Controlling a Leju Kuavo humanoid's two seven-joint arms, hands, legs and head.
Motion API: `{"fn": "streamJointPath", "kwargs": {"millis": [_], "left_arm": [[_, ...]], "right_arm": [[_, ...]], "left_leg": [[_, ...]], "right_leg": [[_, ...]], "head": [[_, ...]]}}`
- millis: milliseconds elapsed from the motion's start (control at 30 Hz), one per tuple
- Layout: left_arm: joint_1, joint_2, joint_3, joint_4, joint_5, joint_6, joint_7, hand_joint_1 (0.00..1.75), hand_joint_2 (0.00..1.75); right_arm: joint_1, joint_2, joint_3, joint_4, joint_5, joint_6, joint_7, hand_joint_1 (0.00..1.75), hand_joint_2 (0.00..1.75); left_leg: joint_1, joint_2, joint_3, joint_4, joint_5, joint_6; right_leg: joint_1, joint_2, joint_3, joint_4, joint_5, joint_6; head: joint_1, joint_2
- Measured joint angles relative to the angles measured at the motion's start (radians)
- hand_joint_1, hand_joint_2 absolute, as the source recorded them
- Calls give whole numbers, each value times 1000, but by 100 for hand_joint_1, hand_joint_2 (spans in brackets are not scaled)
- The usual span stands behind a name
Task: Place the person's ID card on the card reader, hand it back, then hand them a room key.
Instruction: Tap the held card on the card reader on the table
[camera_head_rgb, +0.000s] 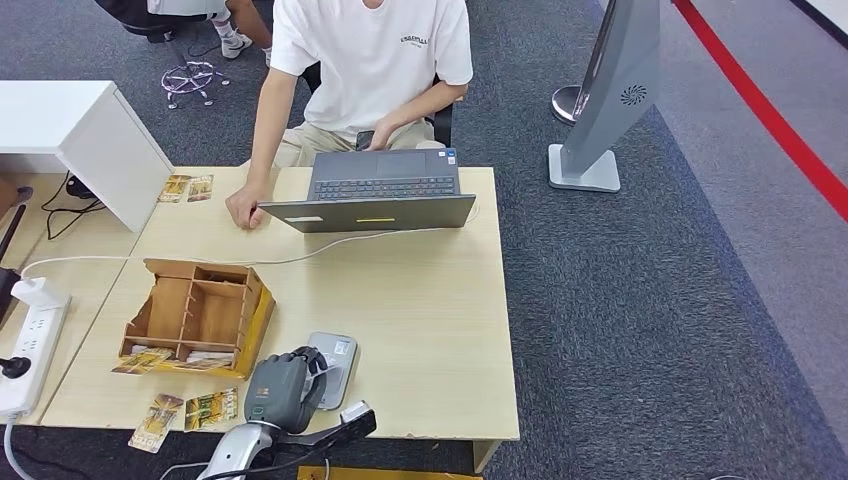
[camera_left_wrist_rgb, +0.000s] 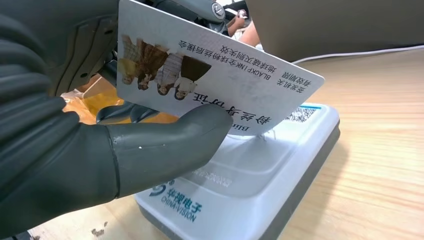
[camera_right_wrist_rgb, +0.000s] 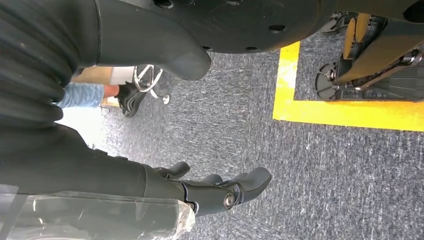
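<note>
ID card (camera_left_wrist_rgb: 220, 75) pinched by left robot hand (camera_left_wrist_rgb: 100, 145) over card reader (camera_left_wrist_rgb: 260, 170); thin, stiff, slick, probably best gripped at edge. Right robot hand (camera_right_wrist_rgb: 215, 192) empty, fingers apart.

ID card (camera_left_wrist_rgb: 220, 75) covering part of card reader (camera_left_wrist_rgb: 260, 170), left robot hand (camera_left_wrist_rgb: 100, 145) cropped by edge

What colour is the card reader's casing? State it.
White top, grey base: the card reader, clearest in the left wrist view.

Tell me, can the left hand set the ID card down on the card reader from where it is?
Probably yes. The left hand holds the ID card just above the card reader, with nothing between them.
</note>
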Motion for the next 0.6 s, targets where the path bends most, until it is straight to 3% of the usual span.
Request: {"fn": "streamJointPath", "kwargs": {"millis": [167, 333, 467, 600], "left_arm": [[1, -2, 0, -29, -28, 104, -26, 175, 175], [-28, 32, 6, -258, -26, 231, -79, 175, 175], [-106, 59, 35, -406, -2, 229, -88, 175, 175], [-215, 76, 91, -445, 4, 218, -84, 175, 175]], "right_arm": [[1, 0, 0, 0, 5, 0, 0, 0, 175], [1, 0, 0, 0, 17, 1, 0, 0, 175], [1, 0, 3, 0, 30, 8, -2, 0, 175], [1, 0, 8, 0, 49, 22, -10, 0, 175]], "left_leg": [[0, 0, 0, 0, 1, 0], [0, -1, 0, 0, 1, -1], [1, -1, 0, 0, 2, -1], [1, -1, 0, 0, 2, -2]], "right_leg": [[0, 0, 0, 0, 1, 0], [0, 0, -1, 0, 1, 0], [0, 0, -1, 0, 1, 0], [1, 0, -1, 0, 1, -1]], "head": [[0, 0], [0, 0], [0, 0], [0, 0]]}}
